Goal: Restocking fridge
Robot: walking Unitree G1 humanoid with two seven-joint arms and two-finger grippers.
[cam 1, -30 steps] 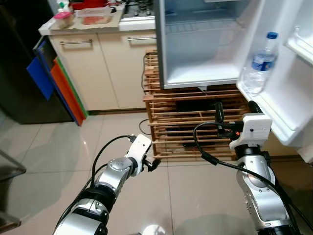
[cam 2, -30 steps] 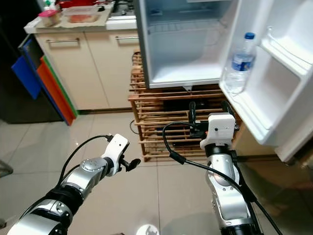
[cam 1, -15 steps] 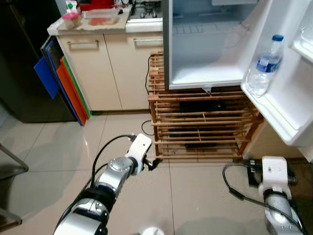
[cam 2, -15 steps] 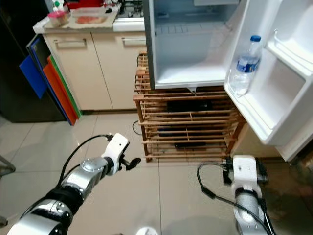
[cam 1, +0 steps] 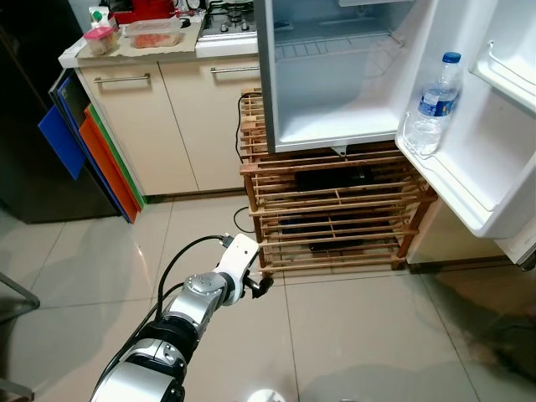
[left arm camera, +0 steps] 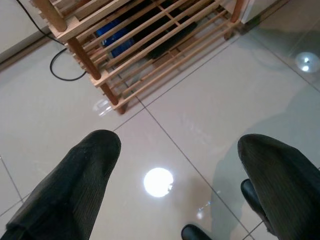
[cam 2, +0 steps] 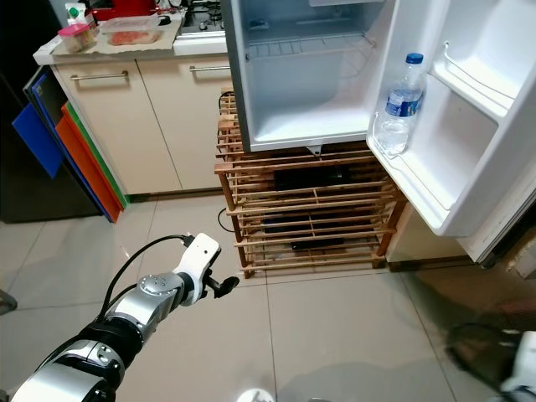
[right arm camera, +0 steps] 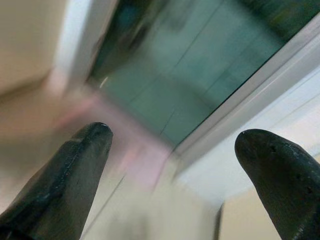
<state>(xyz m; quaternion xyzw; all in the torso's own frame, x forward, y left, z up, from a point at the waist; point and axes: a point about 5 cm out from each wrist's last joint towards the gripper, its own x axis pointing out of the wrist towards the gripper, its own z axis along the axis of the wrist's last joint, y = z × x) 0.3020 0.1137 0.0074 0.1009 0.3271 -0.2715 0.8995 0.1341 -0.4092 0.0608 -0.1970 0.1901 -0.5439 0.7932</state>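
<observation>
The fridge (cam 1: 335,92) stood on a wooden rack (cam 1: 335,209) on the tiled floor (cam 1: 360,335). A water bottle (cam 1: 429,105) stood upright on the door shelf (cam 1: 444,180).

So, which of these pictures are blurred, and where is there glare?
Right wrist view: heavily smeared behind the right hand, though its fingers stay fairly sharp. Left wrist view: sharp, with a round lamp glare on the glossy floor tiles. Both eye views: clear, the water bottle easy to read.

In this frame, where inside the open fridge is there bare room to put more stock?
The fridge floor under the wire shelf is bare. The lower door shelf is free beyond the water bottle at its hinge end. The counter left is crowded with containers.
</observation>
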